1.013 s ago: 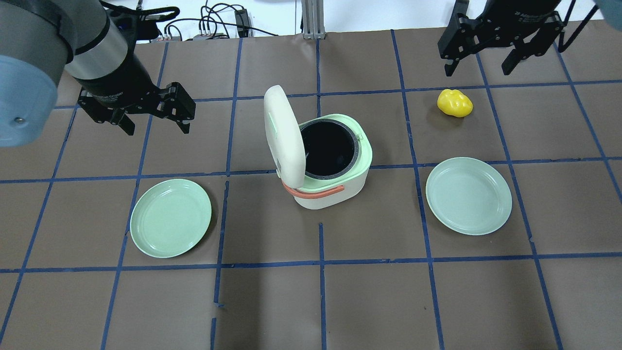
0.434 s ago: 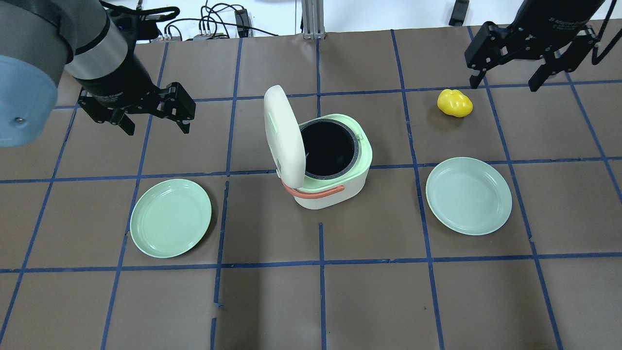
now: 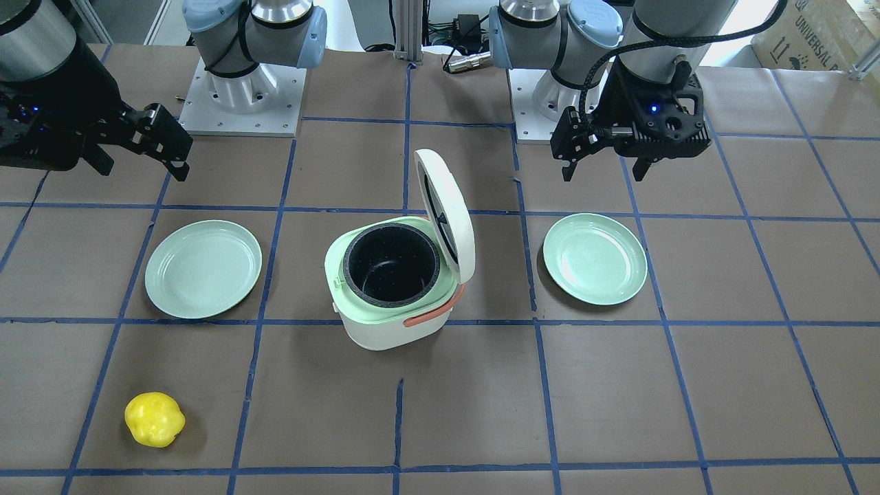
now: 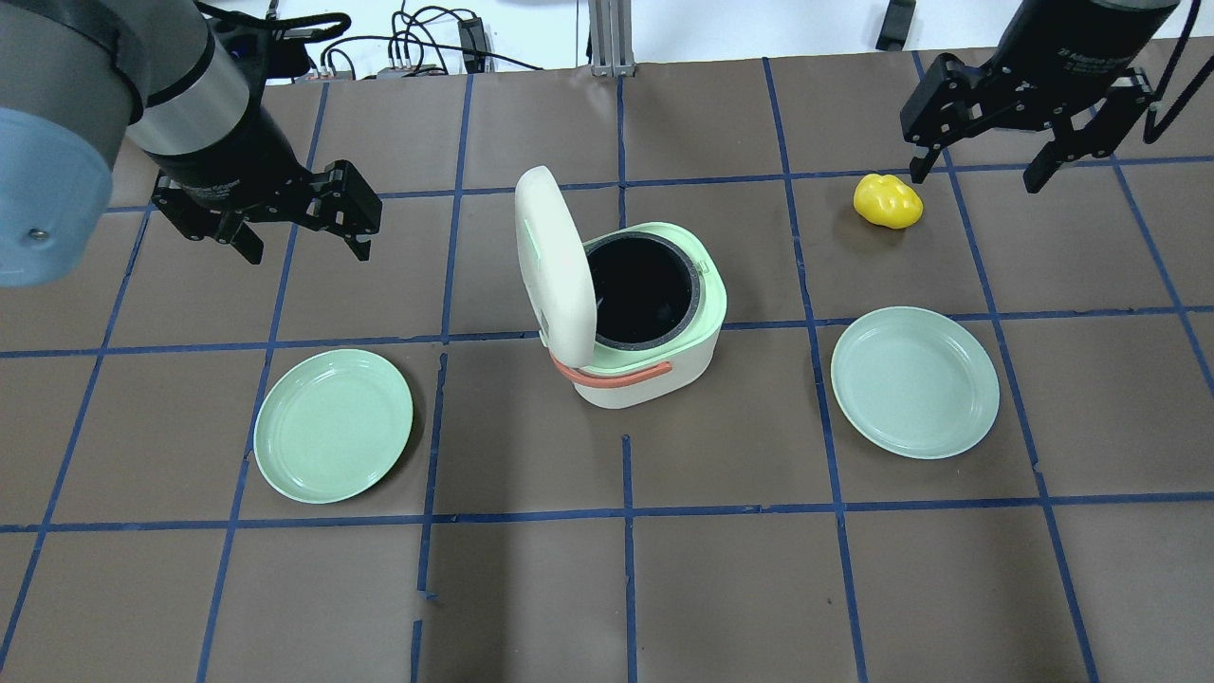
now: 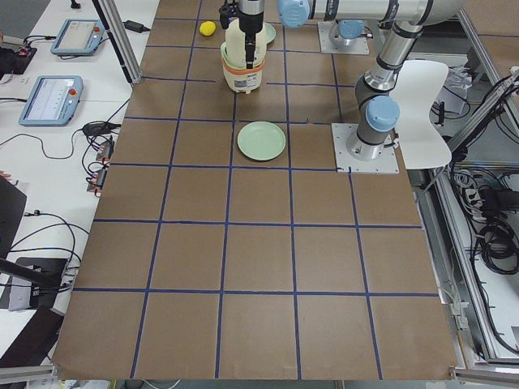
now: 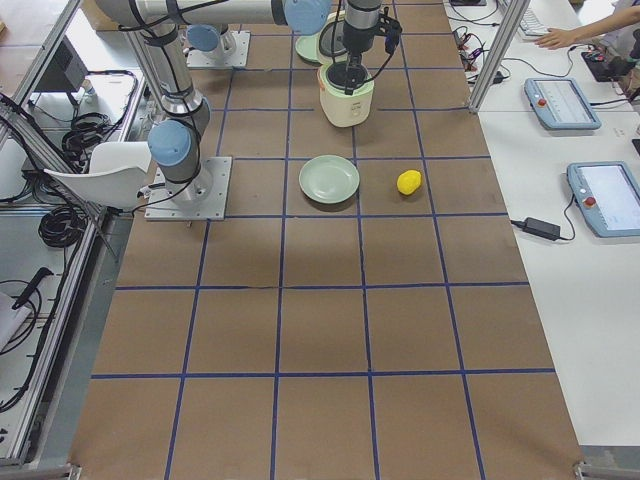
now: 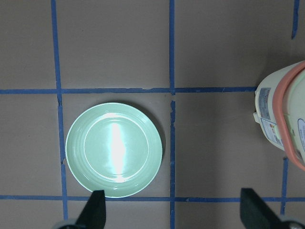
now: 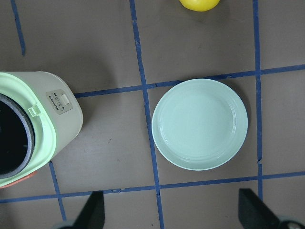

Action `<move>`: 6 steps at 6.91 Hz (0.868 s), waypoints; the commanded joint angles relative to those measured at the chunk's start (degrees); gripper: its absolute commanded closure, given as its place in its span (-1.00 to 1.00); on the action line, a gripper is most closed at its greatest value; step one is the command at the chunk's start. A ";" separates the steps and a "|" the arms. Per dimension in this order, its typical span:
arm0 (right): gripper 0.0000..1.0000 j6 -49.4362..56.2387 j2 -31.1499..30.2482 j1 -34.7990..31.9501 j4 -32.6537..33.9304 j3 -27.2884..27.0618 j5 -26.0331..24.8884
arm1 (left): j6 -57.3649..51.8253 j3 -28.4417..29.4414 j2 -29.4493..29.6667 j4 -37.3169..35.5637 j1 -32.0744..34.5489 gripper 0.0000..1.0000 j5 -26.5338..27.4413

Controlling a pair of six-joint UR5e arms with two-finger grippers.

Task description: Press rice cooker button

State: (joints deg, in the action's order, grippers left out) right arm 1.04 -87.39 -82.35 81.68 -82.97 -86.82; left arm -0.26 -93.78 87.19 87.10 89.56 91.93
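The white and pale green rice cooker (image 4: 654, 378) stands mid-table with its lid (image 4: 552, 258) swung up and the black pot bare. Its small button panel (image 8: 60, 102) shows on the cooker's side in the right wrist view. My left gripper (image 4: 310, 254) is open and empty, hovering left of and beyond the cooker. My right gripper (image 4: 972, 178) is open and empty, hovering at the far right, beside a yellow toy pepper (image 4: 888, 201). In the front-facing view the left gripper (image 3: 603, 175) is on the right and the right gripper (image 3: 144, 168) is on the left.
A green plate (image 4: 332, 425) lies to the left of the cooker, under my left wrist (image 7: 113, 150). A second green plate (image 4: 915, 382) lies to the right, under my right wrist (image 8: 200, 124). Blue tape lines grid the brown table.
My right gripper has moved to the right and a little nearer, from beyond the yellow pepper to just right of it. The left arm and the cooker have not moved.
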 commanded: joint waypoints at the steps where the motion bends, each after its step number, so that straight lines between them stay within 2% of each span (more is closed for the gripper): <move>1: -1.00 0.45 0.03 0.00 0.32 0.00 0.16 | 0.00 0.00 0.00 0.00 0.00 -1.00 0.00; 6: -1.00 2.92 0.20 0.00 2.25 0.35 -0.63 | 0.00 0.00 0.00 0.00 0.00 -1.00 0.00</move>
State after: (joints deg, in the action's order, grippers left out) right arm 3.92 -87.22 -82.35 83.95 -82.64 -87.35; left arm -0.26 -93.78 87.19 87.10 89.56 91.93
